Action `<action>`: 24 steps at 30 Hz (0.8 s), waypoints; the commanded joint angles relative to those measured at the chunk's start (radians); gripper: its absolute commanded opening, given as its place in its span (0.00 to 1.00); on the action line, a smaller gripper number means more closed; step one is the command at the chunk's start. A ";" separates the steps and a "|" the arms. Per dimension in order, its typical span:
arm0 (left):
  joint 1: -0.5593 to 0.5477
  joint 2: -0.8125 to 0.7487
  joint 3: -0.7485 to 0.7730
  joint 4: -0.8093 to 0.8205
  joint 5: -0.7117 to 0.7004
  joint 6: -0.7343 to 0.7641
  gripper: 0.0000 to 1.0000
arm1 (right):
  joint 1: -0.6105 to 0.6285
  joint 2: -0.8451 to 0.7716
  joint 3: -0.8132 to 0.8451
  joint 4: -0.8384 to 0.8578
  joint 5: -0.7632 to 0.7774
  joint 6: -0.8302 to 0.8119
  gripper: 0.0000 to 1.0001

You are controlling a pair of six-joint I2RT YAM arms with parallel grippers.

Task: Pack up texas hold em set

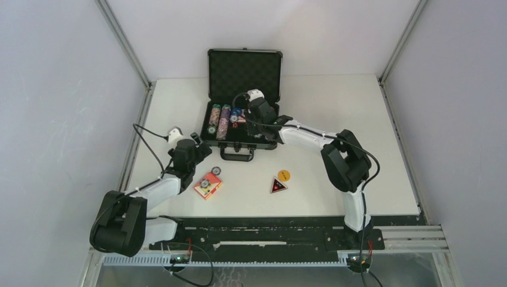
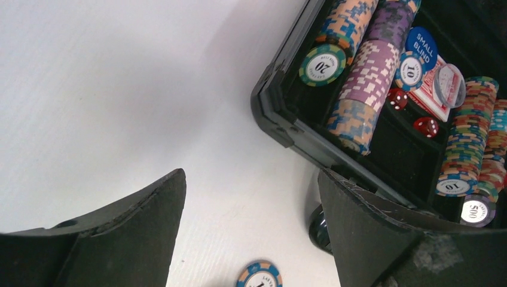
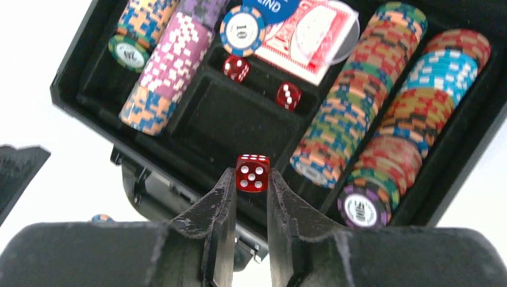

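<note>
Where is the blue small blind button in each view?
Top external: the blue button, a small spot in the open briefcase, right of the purple chip stack.
Left wrist: upper right, right of that stack.
Right wrist: top edge, partly cut off.
Shared landmark: the purple chip stack.

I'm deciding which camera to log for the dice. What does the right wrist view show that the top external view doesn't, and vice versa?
Right wrist only: a red die pinched in the right gripper over the case, and two more dice lying in its middle compartment. Top external only: the red card box, yellow button and triangular marker on the table. Both: the open case with its chip rows.
</note>
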State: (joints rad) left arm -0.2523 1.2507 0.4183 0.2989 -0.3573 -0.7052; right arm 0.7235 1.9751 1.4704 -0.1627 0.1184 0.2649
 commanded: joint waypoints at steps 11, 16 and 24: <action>-0.015 -0.085 -0.058 0.003 -0.017 -0.013 0.85 | -0.018 0.269 0.388 -0.079 -0.018 -0.040 0.22; -0.016 -0.077 -0.055 0.003 -0.011 -0.011 0.86 | -0.025 0.319 0.443 -0.100 -0.027 -0.041 0.23; -0.015 -0.055 -0.047 0.016 0.002 -0.007 0.86 | -0.047 0.372 0.486 -0.106 -0.074 -0.013 0.24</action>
State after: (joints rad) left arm -0.2626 1.1824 0.3668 0.2825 -0.3614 -0.7097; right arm 0.6930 2.3260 1.8992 -0.2668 0.0731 0.2413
